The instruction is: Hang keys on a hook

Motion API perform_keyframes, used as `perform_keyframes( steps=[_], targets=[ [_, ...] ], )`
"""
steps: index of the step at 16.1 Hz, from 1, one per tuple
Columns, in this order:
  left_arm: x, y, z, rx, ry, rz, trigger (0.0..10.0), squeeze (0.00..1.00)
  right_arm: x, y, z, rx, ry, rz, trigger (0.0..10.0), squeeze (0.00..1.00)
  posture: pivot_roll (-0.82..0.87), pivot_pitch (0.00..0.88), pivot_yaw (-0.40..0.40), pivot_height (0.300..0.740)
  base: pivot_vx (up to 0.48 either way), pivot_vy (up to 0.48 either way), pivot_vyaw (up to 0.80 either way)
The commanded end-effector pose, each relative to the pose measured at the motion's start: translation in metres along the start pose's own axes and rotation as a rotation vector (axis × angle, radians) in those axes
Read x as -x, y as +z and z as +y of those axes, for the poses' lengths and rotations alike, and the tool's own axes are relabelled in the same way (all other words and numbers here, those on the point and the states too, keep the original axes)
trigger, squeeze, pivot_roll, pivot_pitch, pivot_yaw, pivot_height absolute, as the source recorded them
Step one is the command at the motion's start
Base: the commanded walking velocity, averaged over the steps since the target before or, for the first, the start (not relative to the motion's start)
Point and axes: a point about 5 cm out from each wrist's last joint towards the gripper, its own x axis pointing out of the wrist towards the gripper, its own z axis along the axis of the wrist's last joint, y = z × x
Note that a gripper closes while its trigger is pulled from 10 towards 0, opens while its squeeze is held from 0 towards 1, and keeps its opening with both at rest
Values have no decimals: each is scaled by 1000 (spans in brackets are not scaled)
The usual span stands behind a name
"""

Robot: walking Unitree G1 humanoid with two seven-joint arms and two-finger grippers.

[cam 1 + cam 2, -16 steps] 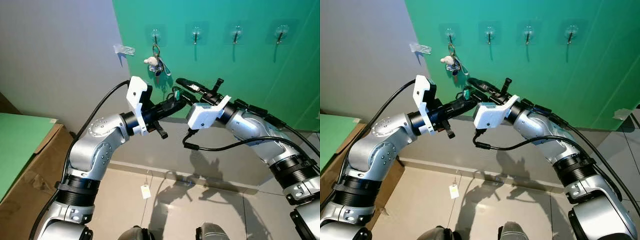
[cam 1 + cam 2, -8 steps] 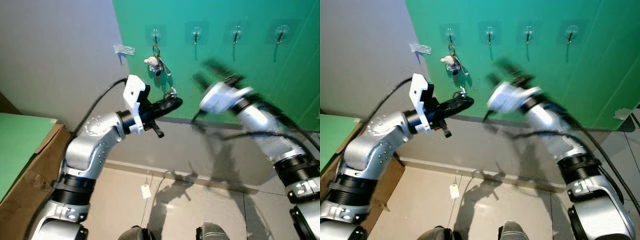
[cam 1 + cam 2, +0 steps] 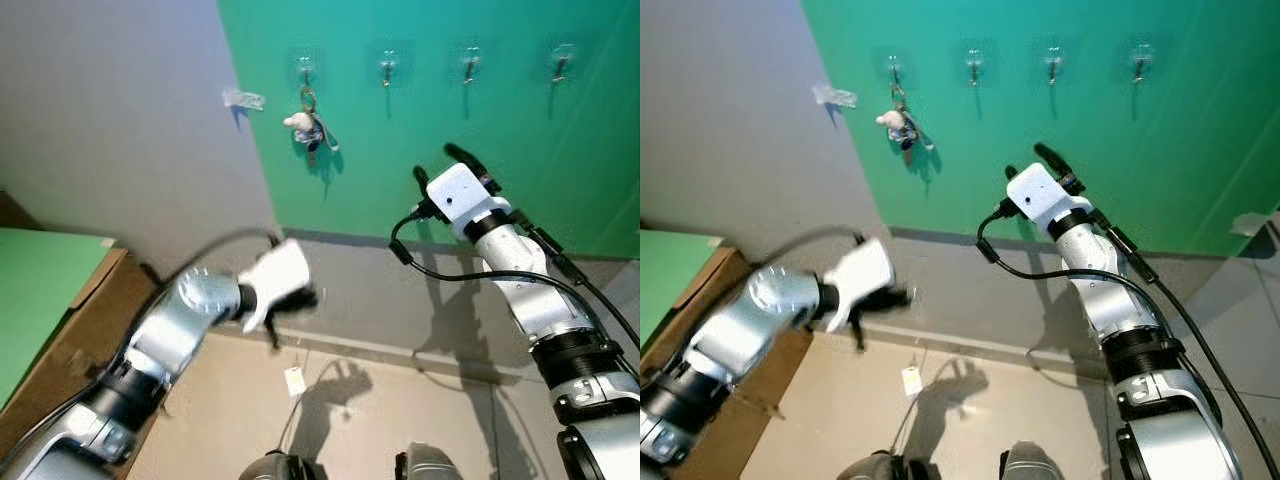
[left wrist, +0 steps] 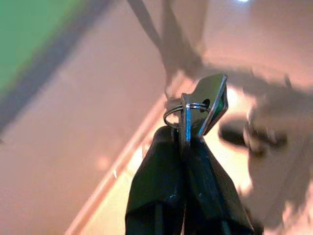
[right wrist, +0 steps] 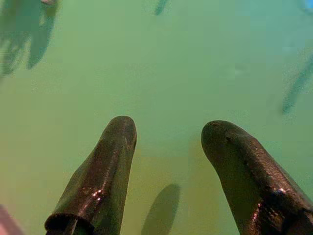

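One bunch of keys with a small white charm hangs from the leftmost of several clear hooks on the green wall. My left gripper is shut on a second set of keys, a silver key on a ring sticking out past the fingertips. That arm is low and blurred, its gripper near the skirting, well below the hooks. My right gripper is raised toward the wall under the middle hooks, its fingers open with nothing between them.
A cardboard box with a green top stands at the left. A piece of clear tape sticks to the grey wall. A white tag on a cord lies on the tiled floor below the arms.
My left arm has swung down from beside the hung keys toward the floor, still holding its keys. My right arm has pulled away to the right and now points at the wall.
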Motion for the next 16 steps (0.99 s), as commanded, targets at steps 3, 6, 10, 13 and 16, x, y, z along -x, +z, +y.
perform_keyframes(
  steps=[3, 6, 10, 13, 16],
  targets=[
    [6, -7, -3, -179, -124, 97, 0, 0, 2, 3, 7, -49, 32, 6, 10000, 0, -254, 72, 151, 717, 0, 0, 0],
    [13, 1, 5, -174, -131, 40, 0, 0, 4, 1, 8, -91, 39, 19, 10000, 0, -257, 73, 152, 717, 0, 0, 0],
    [21, 57, 41, 175, 104, -539, 0, 0, 6, 4, 10, -100, 43, 7, 10000, 0, -257, 75, 154, 717, 0, 0, 0],
    [29, 60, 60, 438, 241, -752, 0, 0, 7, 8, 13, -115, 46, -12, 10000, 0, -256, 76, 153, 717, 0, 0, 0],
    [30, 65, 59, 599, 217, -906, 0, 0, 11, 4, 27, -315, 54, 25, 10000, 0, -249, 75, 146, 717, 0, 0, 0]
  ],
)
